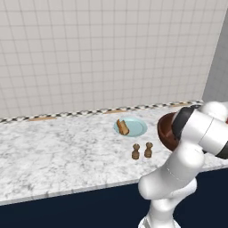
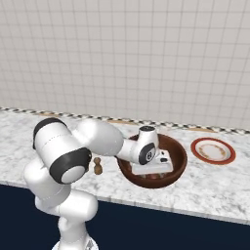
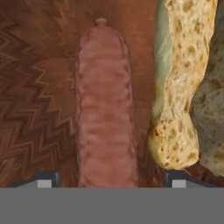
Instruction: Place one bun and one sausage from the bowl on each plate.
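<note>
Inside the wooden bowl (image 2: 178, 163) on the marble bench (image 1: 53, 151), the robot's hand (image 3: 109, 179) is hovering over a sausage (image 3: 105, 109), its fingers (image 3: 46, 178) spread wide to either side of it and not pinching it. A bun (image 3: 179, 83) is lying just beside the sausage on the bowl's floor. A pale blue plate (image 1: 138, 129) is already carrying a bun (image 1: 122, 127), with two brown shakers (image 1: 142, 151) standing near it. The red-rimmed plate (image 2: 213, 150) is sitting just past the bowl.
</note>
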